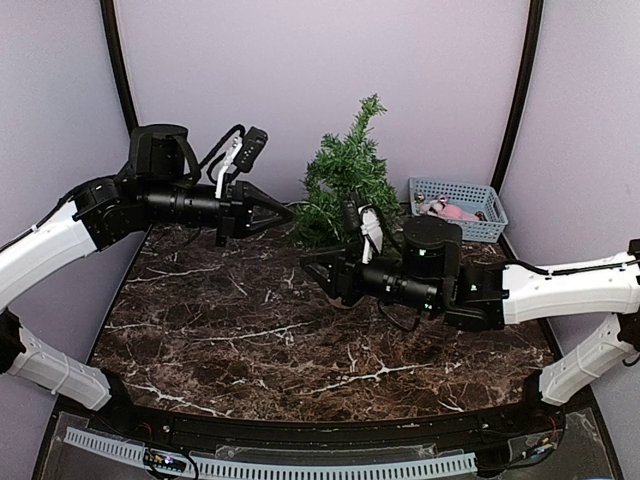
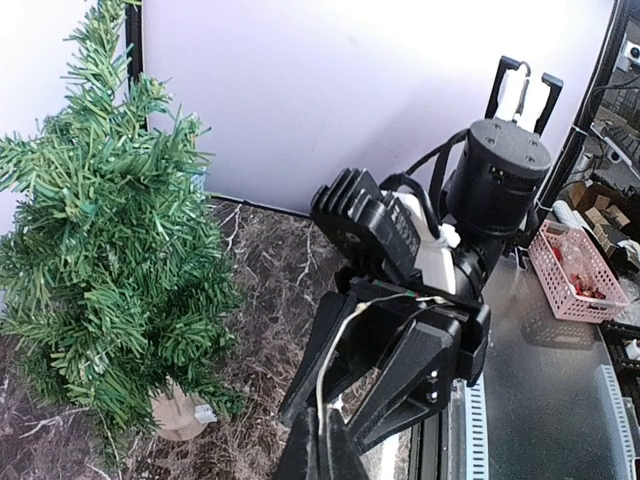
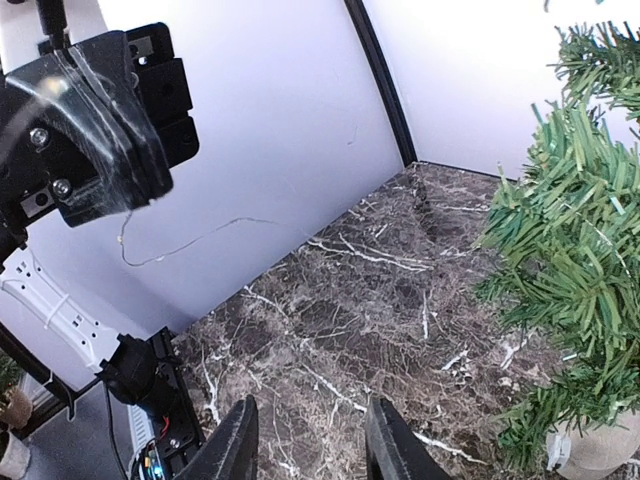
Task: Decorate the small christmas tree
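The small christmas tree (image 1: 345, 175) stands upright at the back middle of the marble table, bare of ornaments; it also shows in the left wrist view (image 2: 110, 270) and the right wrist view (image 3: 580, 250). Its tan pot-like base (image 2: 180, 415) rests on the table. My left gripper (image 1: 288, 212) is raised just left of the tree and shut (image 2: 325, 455) on a thin silvery wire (image 2: 335, 350). The wire trails loose in the air (image 3: 190, 240). My right gripper (image 1: 308, 262) is open and empty (image 3: 310, 415), below and facing the left one, in front of the tree.
A blue-grey basket (image 1: 480, 195) holding pink and white items (image 1: 445, 208) stands at the back right, beside the tree. Purple walls close in the back and sides. The right arm's black fingers (image 2: 410, 370) are close in front of the left gripper.
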You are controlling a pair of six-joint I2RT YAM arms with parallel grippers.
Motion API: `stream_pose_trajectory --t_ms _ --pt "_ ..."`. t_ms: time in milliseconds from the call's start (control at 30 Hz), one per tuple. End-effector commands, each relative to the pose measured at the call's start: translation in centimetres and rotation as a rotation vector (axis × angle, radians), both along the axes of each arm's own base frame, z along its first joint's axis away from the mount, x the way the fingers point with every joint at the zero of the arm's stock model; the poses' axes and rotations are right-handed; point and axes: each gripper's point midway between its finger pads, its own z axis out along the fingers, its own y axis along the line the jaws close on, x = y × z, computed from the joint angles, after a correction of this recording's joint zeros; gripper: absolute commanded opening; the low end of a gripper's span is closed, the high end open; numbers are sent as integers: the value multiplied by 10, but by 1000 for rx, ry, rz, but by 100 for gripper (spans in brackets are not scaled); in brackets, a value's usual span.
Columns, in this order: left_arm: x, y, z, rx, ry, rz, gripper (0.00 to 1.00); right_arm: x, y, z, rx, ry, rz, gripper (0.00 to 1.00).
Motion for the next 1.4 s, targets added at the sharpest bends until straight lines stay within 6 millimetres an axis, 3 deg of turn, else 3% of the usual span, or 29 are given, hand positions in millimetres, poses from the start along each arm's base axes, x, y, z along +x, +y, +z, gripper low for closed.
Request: stream_pose_trajectory --t_ms 0,267,633,700,733,800,833,1000,1133,1267,1367 --pt "-1 4 33 -110 -21 35 0 10 -6 24 146 -68 -64 37" --pt "2 7 53 -223 14 80 0 17 -4 7 194 -51 -107 36" --pt "21 23 70 -299 41 211 0 19 -9 -28 163 -6 -133 36" --pt "25 26 76 -322 34 228 0 17 -11 -31 160 0 -131 33" --pt "26 27 76 -326 38 232 0 15 -12 -32 160 0 -122 25" --pt "32 31 75 -329 41 257 0 10 -13 -26 165 -9 -102 5" --pt "37 34 72 -324 45 275 0 8 -15 -23 165 -11 -97 0" --pt "70 55 51 -310 92 411 0 -8 -44 7 129 -40 -119 0" --pt "83 54 34 -310 140 428 0 -15 -84 30 79 -47 -180 0" --pt "79 44 41 -357 128 345 0 -15 -114 44 51 -65 -241 0" --pt "70 37 45 -358 108 265 0 -16 -114 46 58 -75 -232 4"
